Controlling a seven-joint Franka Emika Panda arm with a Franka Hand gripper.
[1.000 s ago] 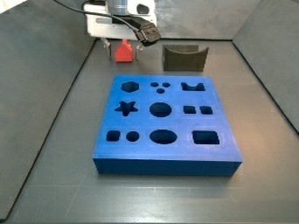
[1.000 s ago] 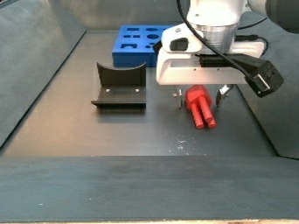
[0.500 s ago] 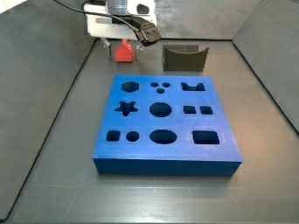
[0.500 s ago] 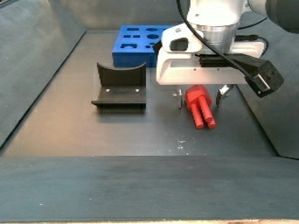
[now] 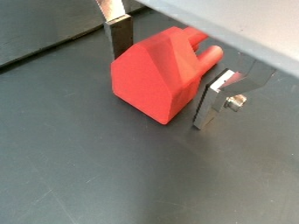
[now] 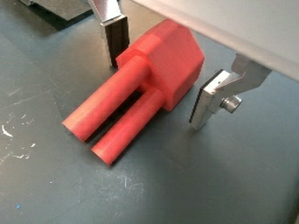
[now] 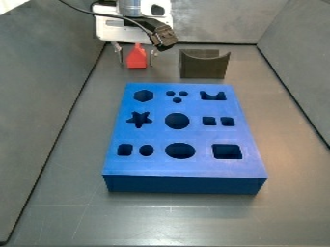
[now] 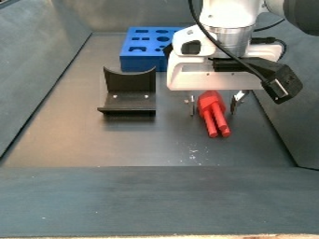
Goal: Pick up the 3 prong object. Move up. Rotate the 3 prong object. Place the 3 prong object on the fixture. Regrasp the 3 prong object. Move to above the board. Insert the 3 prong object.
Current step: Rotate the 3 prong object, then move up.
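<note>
1. Down at the floor, I saw the gripper [image 8: 214, 101] lowered around the 3 prong object [image 8: 215, 114], with its white body hanging above the piece.
2. Both wrist views showed the red block [image 5: 158, 72] lying flat on the dark floor, with one silver finger [image 5: 117, 31] on each side of it.
3. A wrist view showed two long prongs [image 6: 117, 118] lying side by side and pointing away from the block's body; I could not make out a third one.
4. The jaws stood spread. One finger [image 6: 216, 98] was clearly apart from the block's side, and the opposite one [image 6: 112, 35] was close against it, though I could not tell whether it touched. Nothing was being gripped.
5. In a side view, the piece lay to the right of the fixture [image 8: 127, 91], clearly apart from it, with the prongs pointing towards the near edge.
6. The board [image 7: 183, 135] lay flat in the middle of the floor. In that view the fixture [image 7: 203, 65] stood just beyond its far right corner, and the gripper [image 7: 133, 50] sat beyond its far left corner.
7. In another side view, the board [image 8: 145, 47] showed at the far end, behind the fixture.
</note>
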